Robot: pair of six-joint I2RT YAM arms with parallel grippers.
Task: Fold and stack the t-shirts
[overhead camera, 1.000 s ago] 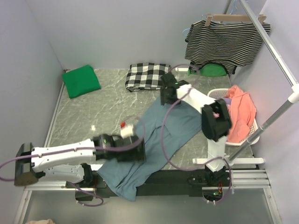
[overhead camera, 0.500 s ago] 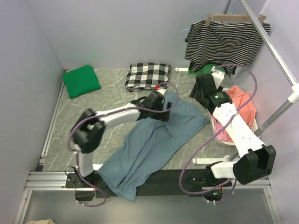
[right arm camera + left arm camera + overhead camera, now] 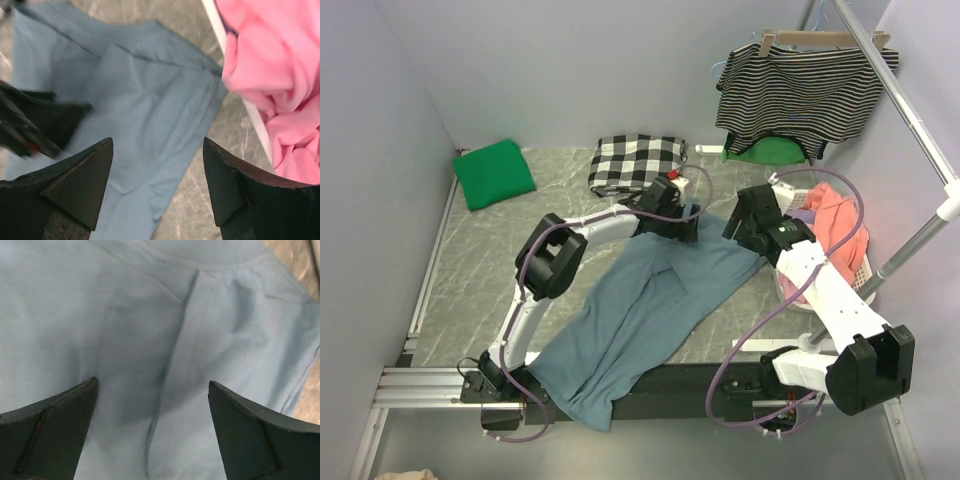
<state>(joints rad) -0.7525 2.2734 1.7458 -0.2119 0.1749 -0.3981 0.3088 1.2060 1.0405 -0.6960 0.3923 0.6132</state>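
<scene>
- The blue t-shirt [image 3: 650,310] lay spread at a slant across the middle of the table [image 3: 444,247]. It was rumpled, and its near end drooped over the near edge.
- It looked soft, light and limp. It would likely sag, stretch and drag instead of holding a shape, and the hanging end could pull it off the table.
- The best holds seemed to be the far corners by the shoulders, one for each gripper. Pinching seam or hem should grip better than loose single cloth.
- A long crease [image 3: 167,340] ran through the cloth and would need smoothing before any fold.
- The left gripper [image 3: 152,382] hung over the far end of the shirt, fingers spread wide and holding nothing. I could not tell whether it touched the cloth.
- The right gripper [image 3: 156,142] hung above the shirt's far right edge, also spread and empty.
- Just beside that edge stood a white basket [image 3: 250,112] heaped with pink cloth [image 3: 265,75].
- The green t-shirt [image 3: 494,173] lay folded in the far left corner, well apart from both grippers.
</scene>
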